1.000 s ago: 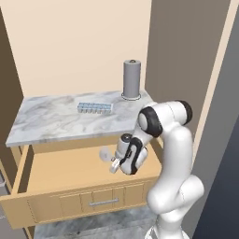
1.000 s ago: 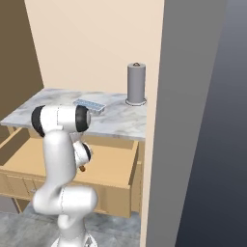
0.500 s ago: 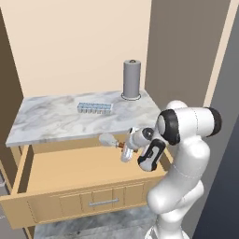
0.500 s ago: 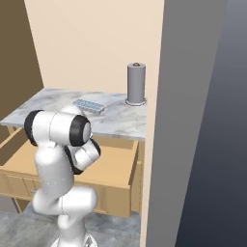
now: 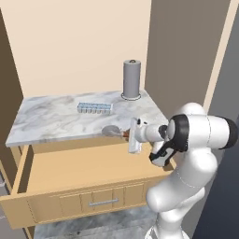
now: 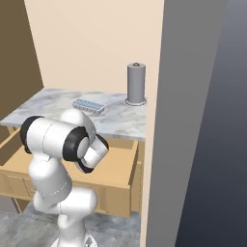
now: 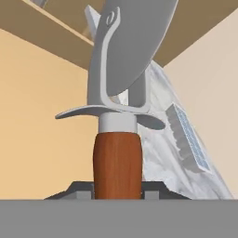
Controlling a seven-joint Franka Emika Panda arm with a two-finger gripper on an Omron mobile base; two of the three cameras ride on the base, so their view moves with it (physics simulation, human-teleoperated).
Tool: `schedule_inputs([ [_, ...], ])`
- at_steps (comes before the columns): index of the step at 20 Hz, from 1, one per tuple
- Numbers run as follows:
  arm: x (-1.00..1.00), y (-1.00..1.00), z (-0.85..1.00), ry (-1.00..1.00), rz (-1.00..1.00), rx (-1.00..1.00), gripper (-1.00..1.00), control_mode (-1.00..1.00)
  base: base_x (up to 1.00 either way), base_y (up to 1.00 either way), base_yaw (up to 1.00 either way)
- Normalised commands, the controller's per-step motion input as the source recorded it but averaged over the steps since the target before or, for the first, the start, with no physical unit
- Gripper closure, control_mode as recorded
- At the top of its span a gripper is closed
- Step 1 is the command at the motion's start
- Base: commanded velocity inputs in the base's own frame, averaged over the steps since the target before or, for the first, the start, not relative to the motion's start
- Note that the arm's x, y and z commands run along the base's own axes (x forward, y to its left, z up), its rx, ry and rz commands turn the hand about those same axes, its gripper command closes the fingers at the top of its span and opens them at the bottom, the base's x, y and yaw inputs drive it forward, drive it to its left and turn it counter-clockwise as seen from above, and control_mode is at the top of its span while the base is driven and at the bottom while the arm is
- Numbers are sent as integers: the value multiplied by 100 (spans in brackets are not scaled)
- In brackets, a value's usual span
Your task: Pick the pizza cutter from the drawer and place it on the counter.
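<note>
Over the counter (image 5: 56, 119) edge now — gripper (image 5: 129, 136) (clamped) lifted pizza cutter (image 5: 112, 131)

Pizza cutter (image 5: 113, 131) held level above the open drawer (image 5: 70, 172), wheel reaching the counter (image 5: 56, 116) edge.

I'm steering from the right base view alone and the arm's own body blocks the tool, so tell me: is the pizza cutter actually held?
Observer: Yes. In the hand view the fingers are shut on the reddish-brown handle of the pizza cutter.
Operator: Where is it relative to the drawer?
Observer: The left base view shows the gripper carrying it above the open drawer, at the counter's front edge.
Operator: Anything near the landing spot?
Observer: An ice tray lies further back on the marble, apart from the wheel.
</note>
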Motion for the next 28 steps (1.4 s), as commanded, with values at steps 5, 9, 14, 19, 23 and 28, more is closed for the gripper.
schedule_inputs([
  [5,46,-41,100,0,3,-5,100,-100,0,0,0],
  [9,66,-40,95,6,-1,-13,100,-100,0,0,0],
  [14,72,-25,41,20,-6,-21,100,-100,0,0,0],
  [19,73,-2,0,17,-9,-25,100,-100,0,0,0],
  [23,72,-15,0,12,-8,-19,100,-100,0,0,0],
  [28,70,-27,0,9,-8,-13,100,-100,0,0,0],
])
